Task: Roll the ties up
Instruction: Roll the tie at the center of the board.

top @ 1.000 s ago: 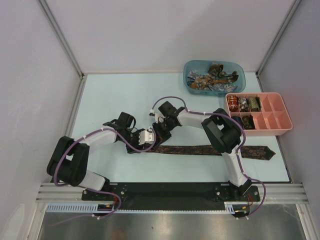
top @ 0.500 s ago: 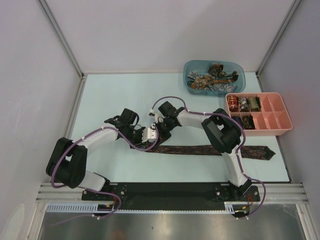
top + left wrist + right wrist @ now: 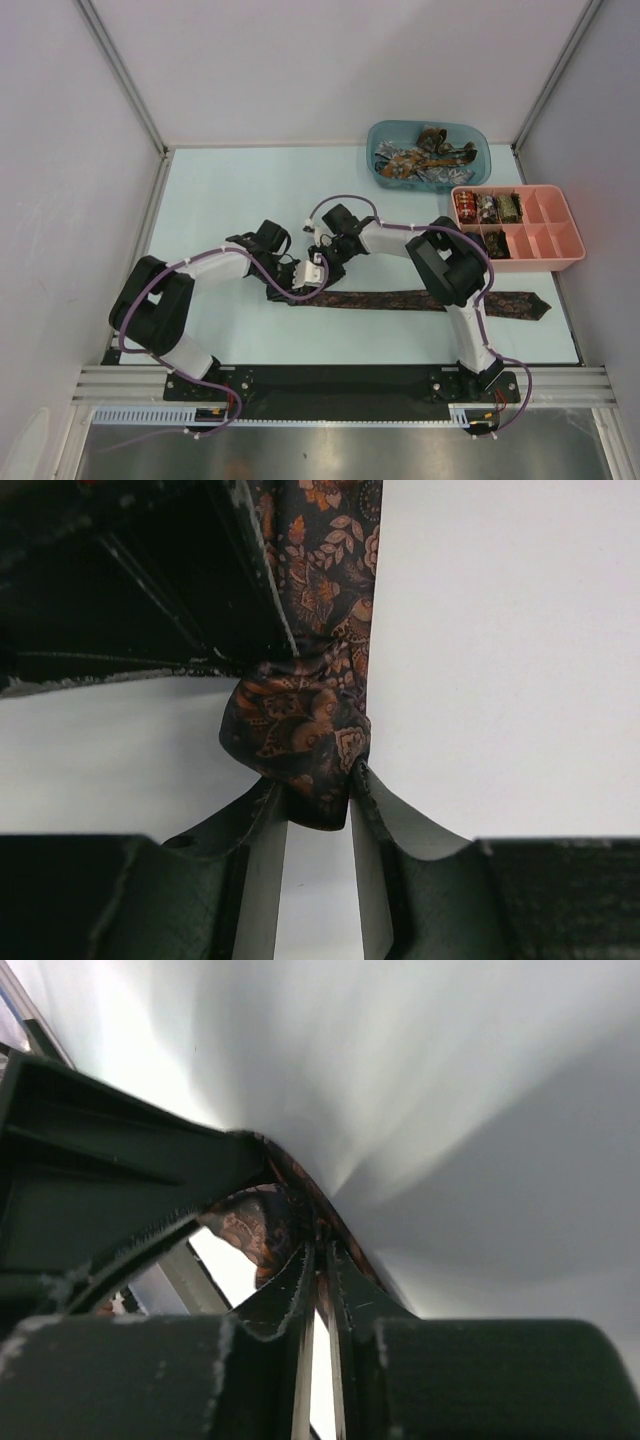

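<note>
Lower left of the top view: the left arm reaches from the frame's bottom-left corner toward the centre over the table (image 3: 220, 200). The left gripper (image 3: 300, 287) is low at centre-left, at the left end of the dark brown tie (image 3: 400, 299).

Left wrist view: that end is wound into a small roll (image 3: 300, 735) with an orange floral pattern. The left gripper's fingers (image 3: 262, 830) are clamped on the roll's lower edge, one on each side (contact seen on both). The unrolled fabric runs toward the top of the frame.

Centre of the top view: the right gripper (image 3: 322, 270) is just beside the left one, at the same end of the tie.

Right wrist view: its fingers (image 3: 290, 1295) stand almost together, a thin slit between them. Tie fabric (image 3: 255, 1225) reaches the tips; whether they pinch it I cannot tell.

Right of centre: the tie lies flat in a straight band across the table, its pointed end at lower right.

Upper right: a blue tub (image 3: 480, 172) holds loose ties (image 3: 420, 158). Just below it a pink tray (image 3: 530, 265) holds rolled ties (image 3: 487, 208) in its left compartments.
</note>
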Robot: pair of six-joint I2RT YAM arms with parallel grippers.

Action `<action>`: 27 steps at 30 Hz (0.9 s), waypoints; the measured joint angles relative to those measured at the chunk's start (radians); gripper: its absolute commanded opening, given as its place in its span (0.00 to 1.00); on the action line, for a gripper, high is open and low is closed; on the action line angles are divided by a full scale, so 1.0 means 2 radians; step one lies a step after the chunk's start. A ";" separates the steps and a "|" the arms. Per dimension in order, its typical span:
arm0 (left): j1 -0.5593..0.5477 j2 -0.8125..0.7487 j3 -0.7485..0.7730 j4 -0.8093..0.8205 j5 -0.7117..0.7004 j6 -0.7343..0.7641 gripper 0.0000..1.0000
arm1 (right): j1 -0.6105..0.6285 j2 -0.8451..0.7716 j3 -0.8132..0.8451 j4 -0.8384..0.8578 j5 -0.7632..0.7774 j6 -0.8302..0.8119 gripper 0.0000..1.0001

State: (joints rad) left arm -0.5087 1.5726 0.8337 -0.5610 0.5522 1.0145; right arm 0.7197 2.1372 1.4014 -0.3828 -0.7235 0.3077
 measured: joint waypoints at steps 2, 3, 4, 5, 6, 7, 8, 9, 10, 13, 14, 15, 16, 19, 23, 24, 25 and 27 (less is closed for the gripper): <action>0.000 0.000 0.000 -0.001 0.000 0.004 0.35 | -0.005 -0.006 -0.007 -0.002 -0.006 -0.001 0.16; 0.000 0.000 0.000 -0.001 0.000 0.006 0.36 | -0.007 -0.009 -0.010 -0.005 -0.009 -0.002 0.17; 0.000 0.000 0.000 -0.002 0.001 0.009 0.36 | -0.011 -0.013 -0.013 -0.007 -0.013 -0.005 0.20; 0.001 0.000 0.000 -0.003 0.002 0.013 0.36 | -0.014 -0.018 -0.014 -0.011 -0.016 -0.007 0.22; 0.002 0.000 0.000 -0.004 0.002 0.018 0.38 | -0.018 -0.022 -0.015 -0.015 -0.019 -0.009 0.25; 0.002 0.000 0.000 -0.005 0.003 0.022 0.38 | -0.022 -0.026 -0.015 -0.019 -0.023 -0.012 0.30; 0.003 0.000 0.000 -0.006 0.004 0.026 0.38 | -0.027 -0.030 -0.015 -0.021 -0.027 -0.014 0.34; 0.004 0.000 0.000 -0.007 0.005 0.030 0.39 | -0.033 -0.034 -0.015 -0.023 -0.031 -0.016 0.38; 0.005 0.000 0.000 -0.008 0.005 0.034 0.39 | -0.039 -0.036 -0.015 -0.024 -0.036 -0.017 0.42; 0.006 0.000 0.000 -0.012 0.006 0.044 0.40 | -0.052 -0.039 -0.014 -0.023 -0.045 -0.016 0.52; 0.006 0.000 0.000 -0.013 0.006 0.046 0.40 | -0.057 -0.039 -0.014 -0.023 -0.048 -0.012 0.54; 0.006 0.001 0.000 -0.015 0.006 0.048 0.40 | -0.060 -0.039 -0.014 -0.024 -0.050 -0.008 0.57; 0.006 0.003 0.002 -0.017 0.007 0.050 0.41 | -0.061 -0.039 -0.014 -0.023 -0.051 -0.004 0.62; 0.008 0.008 0.006 -0.024 0.010 0.056 0.41 | -0.053 -0.038 -0.014 -0.023 -0.053 0.003 0.63; 0.012 0.013 0.012 -0.033 0.014 0.060 0.42 | -0.036 -0.038 -0.014 -0.022 -0.055 0.005 0.61; 0.014 0.015 0.014 -0.035 0.016 0.061 0.41 | -0.032 -0.038 -0.014 -0.021 -0.056 0.006 0.60; 0.016 0.017 0.015 -0.038 0.018 0.062 0.42 | -0.030 -0.038 -0.014 -0.019 -0.058 0.006 0.59; 0.020 0.020 0.018 -0.043 0.020 0.064 0.41 | -0.023 -0.038 -0.015 -0.014 -0.063 0.007 0.59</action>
State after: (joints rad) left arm -0.4690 1.6123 0.8703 -0.6460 0.5930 1.1427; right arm 0.6739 2.0605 1.3708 -0.4103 -0.8490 0.3225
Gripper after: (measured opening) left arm 0.416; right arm 0.598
